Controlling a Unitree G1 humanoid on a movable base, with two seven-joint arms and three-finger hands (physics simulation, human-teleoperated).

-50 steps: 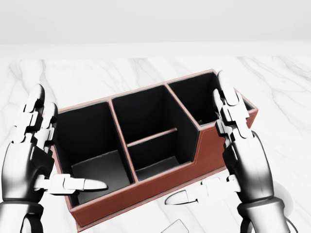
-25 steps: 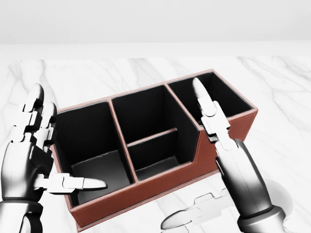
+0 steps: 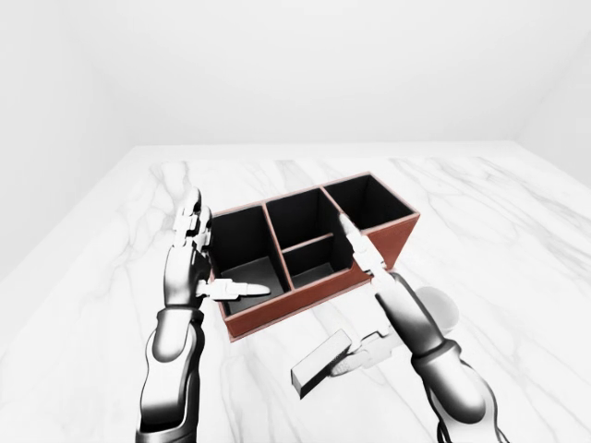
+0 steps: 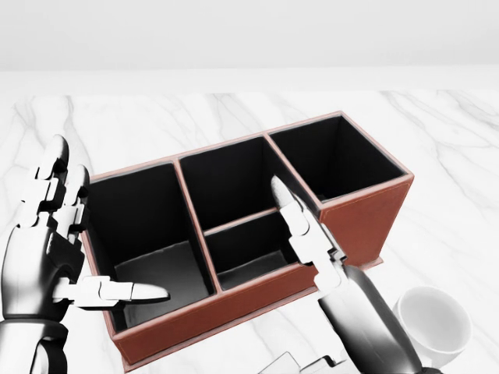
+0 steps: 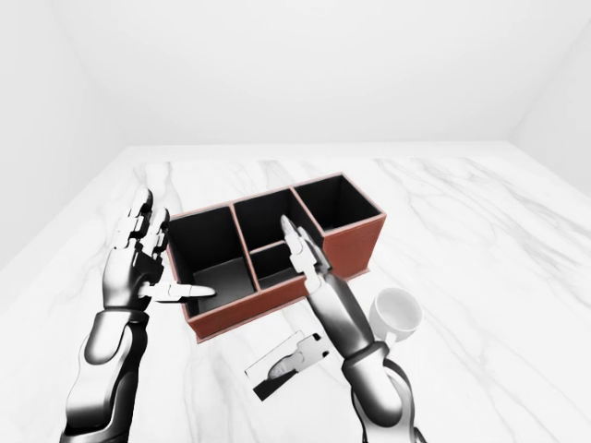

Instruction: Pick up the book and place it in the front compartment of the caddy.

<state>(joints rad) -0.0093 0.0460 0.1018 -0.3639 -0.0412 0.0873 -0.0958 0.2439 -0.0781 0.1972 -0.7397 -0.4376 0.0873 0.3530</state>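
The caddy (image 3: pixel 379 247) is red-brown leather with black compartments and stands on the white marble table. The book (image 3: pixel 320 365), a thin grey slab, lies flat on the table below the caddy; the right-eye view (image 5: pixel 270 377) shows it too. My right hand (image 3: pixel 369 305) is open. Its fingers point up over the caddy's lower wall near the small middle compartment (image 4: pixel 245 249), and its thumb rests by the book's right end. My left hand (image 4: pixel 101 234) is open at the caddy's left end, with its thumb over the large left compartment (image 4: pixel 152 234).
A white cup (image 4: pixel 433 323) stands on the table to the right of my right arm, below the caddy's right end. The marble table (image 3: pixel 517 231) stretches to all sides, with white walls beyond.
My right hand has swung left and down, from the caddy's right end to its middle, which uncovers the white cup. The left hand has barely moved.
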